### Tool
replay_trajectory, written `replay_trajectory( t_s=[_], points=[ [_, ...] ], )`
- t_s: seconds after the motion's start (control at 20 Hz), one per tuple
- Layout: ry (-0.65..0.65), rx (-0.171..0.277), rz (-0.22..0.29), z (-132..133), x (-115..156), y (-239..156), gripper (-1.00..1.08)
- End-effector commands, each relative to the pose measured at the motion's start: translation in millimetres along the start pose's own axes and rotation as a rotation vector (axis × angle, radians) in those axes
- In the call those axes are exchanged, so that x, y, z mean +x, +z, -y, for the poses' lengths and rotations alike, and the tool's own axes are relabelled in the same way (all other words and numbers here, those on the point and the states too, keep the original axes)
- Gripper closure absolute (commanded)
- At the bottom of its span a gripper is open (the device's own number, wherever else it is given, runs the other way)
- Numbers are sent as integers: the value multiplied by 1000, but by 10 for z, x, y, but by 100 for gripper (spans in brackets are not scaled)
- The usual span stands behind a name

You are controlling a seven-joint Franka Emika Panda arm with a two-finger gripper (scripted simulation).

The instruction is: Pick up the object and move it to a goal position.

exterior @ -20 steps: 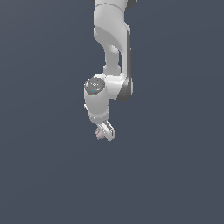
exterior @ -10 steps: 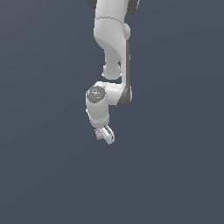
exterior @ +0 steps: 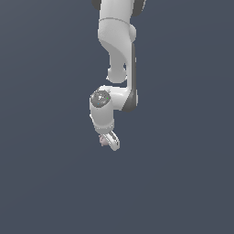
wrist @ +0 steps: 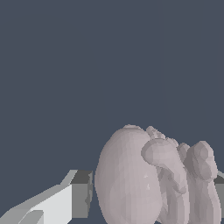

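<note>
Gripper (exterior: 109, 142) at centre of the exterior view, just below mid-height; object (wrist: 153, 179) sits between the fingers (wrist: 65, 199); whether clamped, cannot tell.

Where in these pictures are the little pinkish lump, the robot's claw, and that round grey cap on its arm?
Pale pinkish-grey ridged lump (wrist: 131, 179), wrist view: its smooth rounded side.
White gripper (exterior: 109, 141), exterior view: between its fingertips.
White gripper finger (wrist: 57, 203), wrist view: its white flank.
Round grey joint cap (exterior: 99, 98), exterior view: cap's centre.
</note>
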State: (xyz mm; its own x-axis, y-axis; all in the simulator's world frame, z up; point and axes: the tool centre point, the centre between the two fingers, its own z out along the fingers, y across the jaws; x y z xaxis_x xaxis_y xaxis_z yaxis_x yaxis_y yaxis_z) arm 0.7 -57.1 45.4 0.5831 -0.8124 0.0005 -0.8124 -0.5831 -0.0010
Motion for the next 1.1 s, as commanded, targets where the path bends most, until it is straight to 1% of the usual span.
replay_trajectory(
  t_s=[0.0,0.2,0.45,0.7,1.05],
  points=[
    [0,0,0,-2,1,0,108],
    [0,0,0,33,4,-14,108],
    [0,0,0,167,15,-66,108],
    [0,-1,0,392,33,-151,108],
    [0,-1,0,813,71,-307,108]
  ],
)
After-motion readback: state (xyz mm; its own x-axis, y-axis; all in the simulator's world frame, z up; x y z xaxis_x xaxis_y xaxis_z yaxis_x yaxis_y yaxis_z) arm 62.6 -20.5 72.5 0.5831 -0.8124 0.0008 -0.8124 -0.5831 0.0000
